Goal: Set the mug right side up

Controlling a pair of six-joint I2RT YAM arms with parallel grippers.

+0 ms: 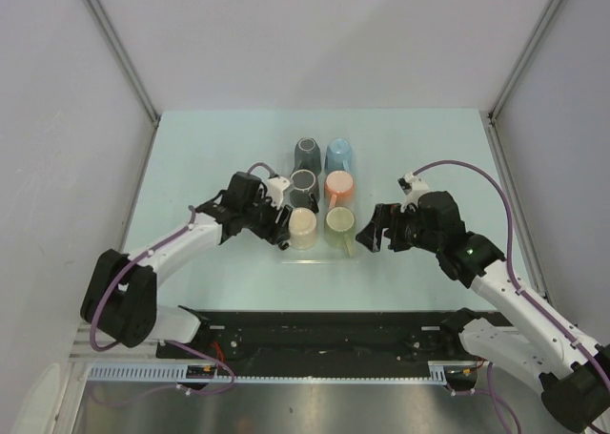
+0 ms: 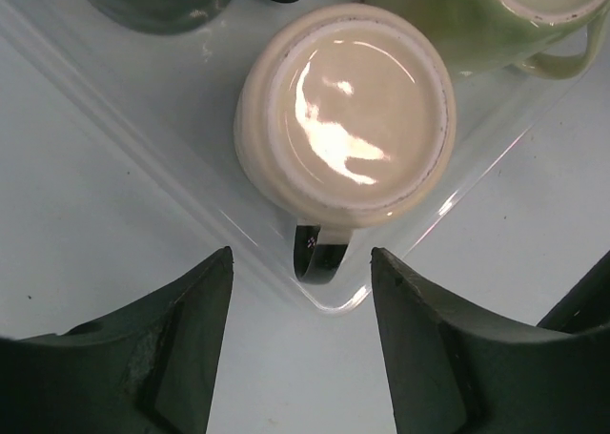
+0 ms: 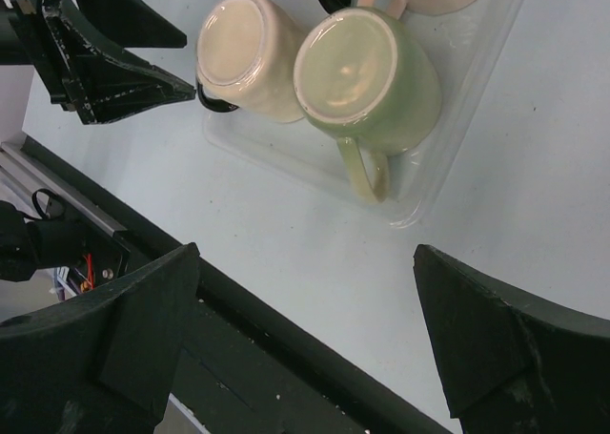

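A cream mug (image 2: 348, 110) with a black handle (image 2: 319, 253) stands upside down, base up, in the near left corner of a clear tray (image 2: 338, 305). My left gripper (image 2: 301, 253) is open just outside that corner, its fingers either side of the handle's line and touching nothing. From above, the cream mug (image 1: 302, 226) sits right of the left gripper (image 1: 278, 226). My right gripper (image 1: 370, 232) is wide open and empty, right of the tray. In its wrist view the right gripper (image 3: 305, 251) points toward the table's near edge.
A green mug (image 3: 353, 67) stands base up beside the cream one, handle toward the tray's (image 3: 419, 205) near wall. Behind them are a grey mug (image 1: 304, 186), an orange mug (image 1: 339, 186), a dark grey mug (image 1: 308, 153) and a blue mug (image 1: 339, 155). A black rail (image 3: 286, 348) runs along the table's near edge.
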